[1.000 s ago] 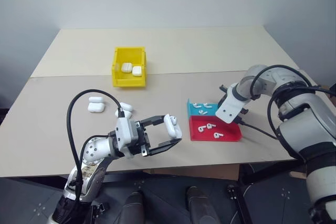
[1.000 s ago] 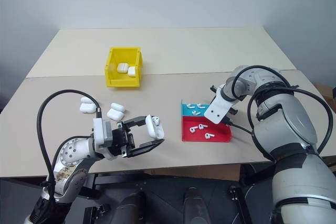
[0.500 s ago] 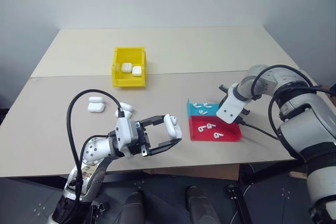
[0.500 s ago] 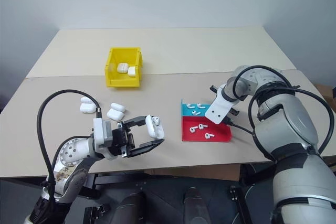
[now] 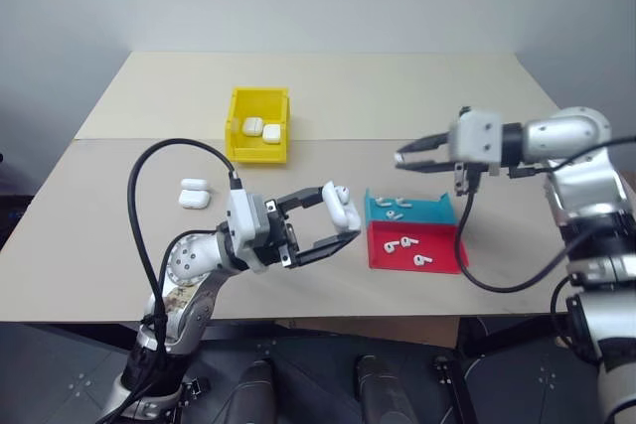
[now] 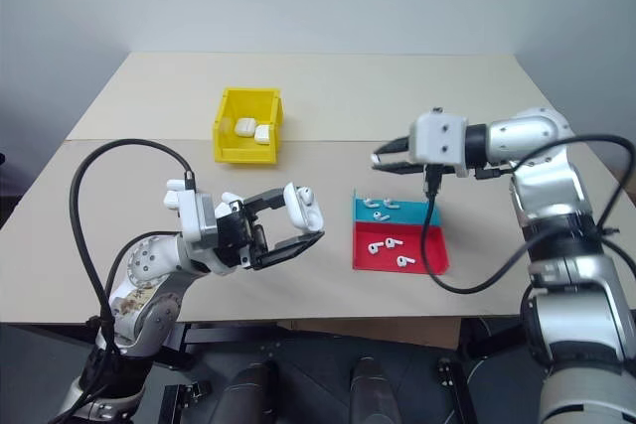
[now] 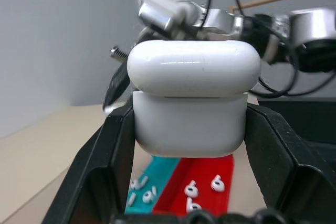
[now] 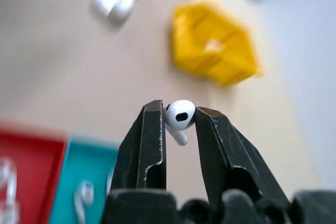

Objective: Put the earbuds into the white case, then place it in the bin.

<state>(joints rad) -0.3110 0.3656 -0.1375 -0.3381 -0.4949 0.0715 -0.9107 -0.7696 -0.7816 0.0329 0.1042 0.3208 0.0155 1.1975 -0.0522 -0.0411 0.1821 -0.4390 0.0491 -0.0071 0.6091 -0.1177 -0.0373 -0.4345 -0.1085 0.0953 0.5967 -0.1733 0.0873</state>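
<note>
Two spare cases (image 5: 193, 193) are seen lying on the table (image 5: 119, 245) at the left. The yellow bin (image 5: 259, 125) is set further back on the table, with two white cases inside. The white case (image 5: 341, 206) is clamped between the fingers of the left gripper (image 5: 343, 217), held above the table edge near the trays, its lid wide open. The blue tray (image 5: 409, 210) and red tray (image 5: 417, 248) are placed side by side, touching, with loose earbuds (image 5: 405, 242) in both. One earbud (image 8: 179, 116) is pinched at the fingertips of the right gripper (image 5: 401, 157), raised above the blue tray and pointed toward the left gripper.
</note>
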